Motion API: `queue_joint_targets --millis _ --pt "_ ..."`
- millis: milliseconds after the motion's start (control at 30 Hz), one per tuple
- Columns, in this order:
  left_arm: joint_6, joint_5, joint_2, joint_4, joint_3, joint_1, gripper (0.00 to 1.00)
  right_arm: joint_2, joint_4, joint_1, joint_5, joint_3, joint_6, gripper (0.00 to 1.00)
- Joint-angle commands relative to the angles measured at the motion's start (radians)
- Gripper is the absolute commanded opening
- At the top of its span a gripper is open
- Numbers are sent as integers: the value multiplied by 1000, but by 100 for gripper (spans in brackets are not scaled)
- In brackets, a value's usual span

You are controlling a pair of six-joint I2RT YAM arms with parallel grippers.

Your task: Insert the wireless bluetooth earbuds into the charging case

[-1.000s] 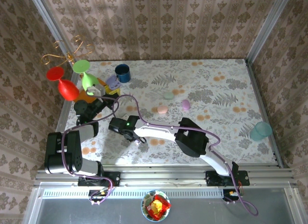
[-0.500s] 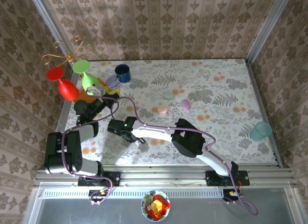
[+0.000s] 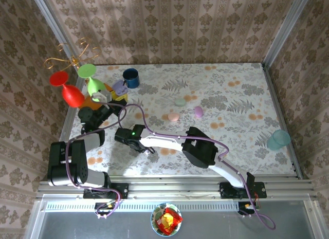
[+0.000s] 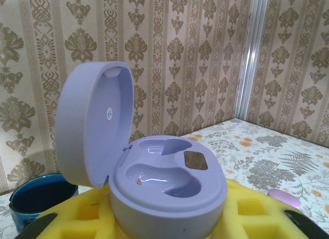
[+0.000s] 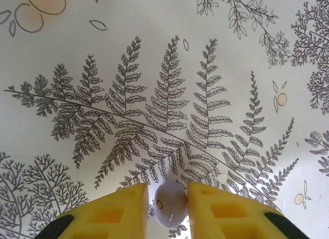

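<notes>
The lilac charging case (image 4: 164, 182) stands with its lid up and both wells bare, held between the yellow pads of my left gripper (image 4: 167, 218), which is shut on it. In the top view that gripper (image 3: 117, 92) is at the table's far left with the case (image 3: 121, 86) at its tip. My right gripper (image 5: 168, 208) points down at the tablecloth, with a pale lilac earbud (image 5: 170, 204) lying between its yellow fingers (image 5: 110, 213). The right pad touches the bud and a thin gap shows at the left pad. In the top view the right gripper (image 3: 148, 150) is low over the near-left part of the table.
Green (image 3: 180, 102), pink (image 3: 174, 116) and purple (image 3: 198, 111) egg-shaped cases lie mid-table. A dark blue cup (image 3: 130, 77) and a rack of red and green glasses (image 3: 72, 82) crowd the far left. A teal cup (image 3: 278, 140) stands at the right edge.
The right gripper's jaws have narrowed around the earbud and its arm has lowered slightly. The left arm and the case have not moved.
</notes>
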Motion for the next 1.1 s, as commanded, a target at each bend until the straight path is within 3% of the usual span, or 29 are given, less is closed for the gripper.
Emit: queue_joint_targets --millis 0,267,667,800,1067 --pt "-4 16 -34 26 4 2 32 31 -50 4 35 33 -14 27" --pt "-10 20 -35 26 4 2 32 54 -82 4 42 57 -34 30" --pt "-1 22 -28 25 3 3 32 28 -82 2 35 59 -41 21" --pt "51 30 -8 26 -3 -8 33 -90 16 -18 -15 -62 -23 20" --pt "93 37 32 26 12 -56 32 -438 313 -131 -148 -482 66 20"
